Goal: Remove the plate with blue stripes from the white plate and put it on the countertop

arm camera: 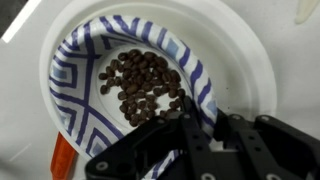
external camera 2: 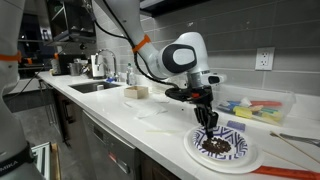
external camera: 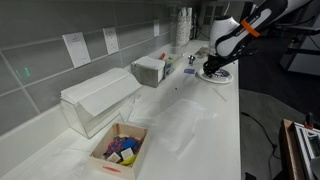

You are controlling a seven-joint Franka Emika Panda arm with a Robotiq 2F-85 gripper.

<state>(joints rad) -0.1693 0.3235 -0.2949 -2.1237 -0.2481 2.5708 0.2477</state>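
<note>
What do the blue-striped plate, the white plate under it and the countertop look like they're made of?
The plate with blue stripes: likely paper, matte, printed pattern, thin rim. The white plate: paper or foam, matte, plain. The countertop: smooth glossy white with reflections, perhaps laminate or stone.

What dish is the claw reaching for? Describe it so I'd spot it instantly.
Follow the long white countertop to where the claw hangs. There a plain white plate sits, and nested inside it is a smaller plate with blue stripes holding a heap of dark brown pieces. Its blue pattern sets it apart from the unmarked plate beneath.
</note>
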